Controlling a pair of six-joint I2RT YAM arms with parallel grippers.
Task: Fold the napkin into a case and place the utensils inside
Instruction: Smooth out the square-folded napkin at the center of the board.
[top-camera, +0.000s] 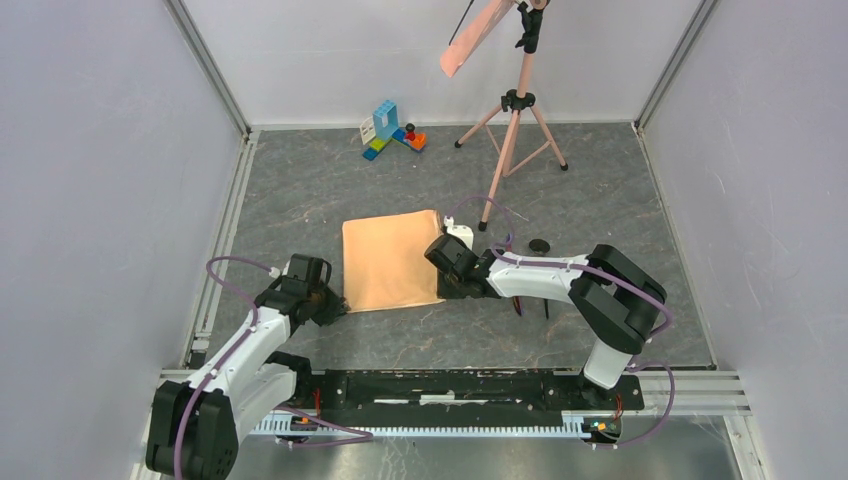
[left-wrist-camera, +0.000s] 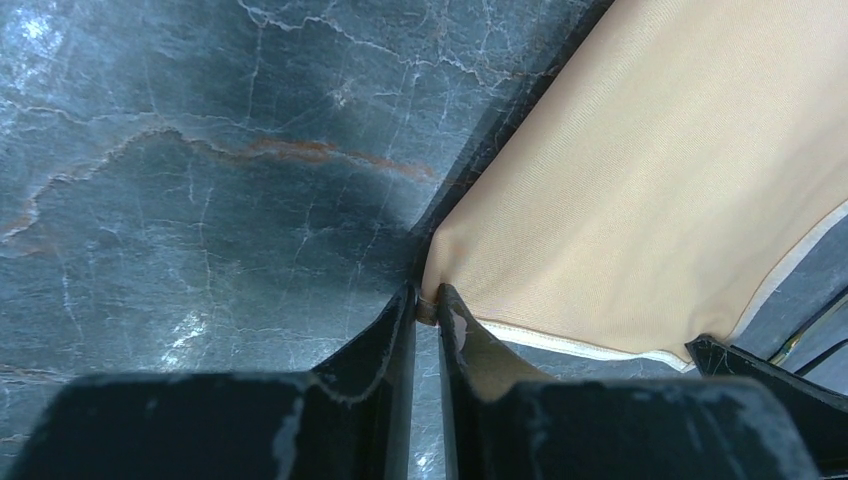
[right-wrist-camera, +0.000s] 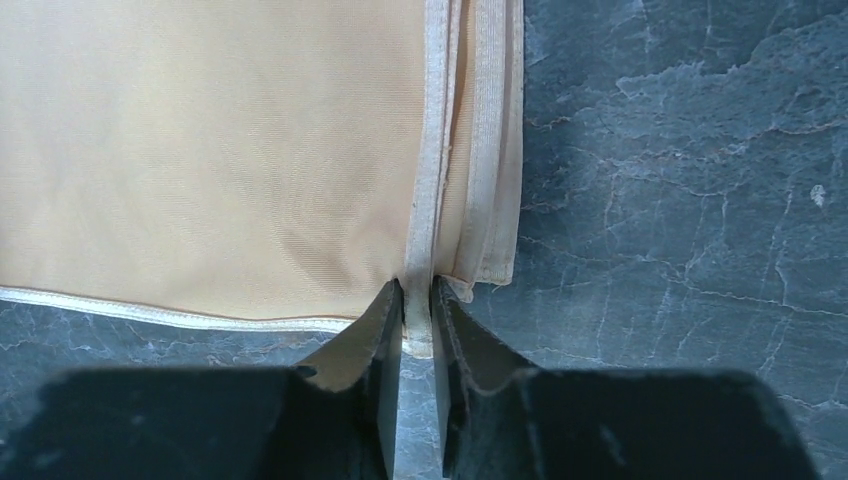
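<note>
The peach-tan napkin (top-camera: 390, 260) lies flat on the table as a folded rectangle, with layered white hems (right-wrist-camera: 480, 150) along its right edge. No narrow case shows. My left gripper (top-camera: 338, 305) (left-wrist-camera: 427, 300) is shut on the napkin's near-left corner (left-wrist-camera: 440, 290). My right gripper (top-camera: 443, 290) (right-wrist-camera: 417, 300) is shut on the hem at the near-right corner, the white edge pinched between its fingertips. Of the utensils, a black one with a round end (top-camera: 539, 244) lies just beyond my right arm, partly hidden by it.
A pink tripod (top-camera: 512, 140) with a salmon-pink strip (top-camera: 478, 35) on top stands at the back right, one foot close to the napkin's far-right corner. Coloured toy blocks (top-camera: 392, 132) sit at the back. White walls enclose the grey marbled table (top-camera: 300, 200).
</note>
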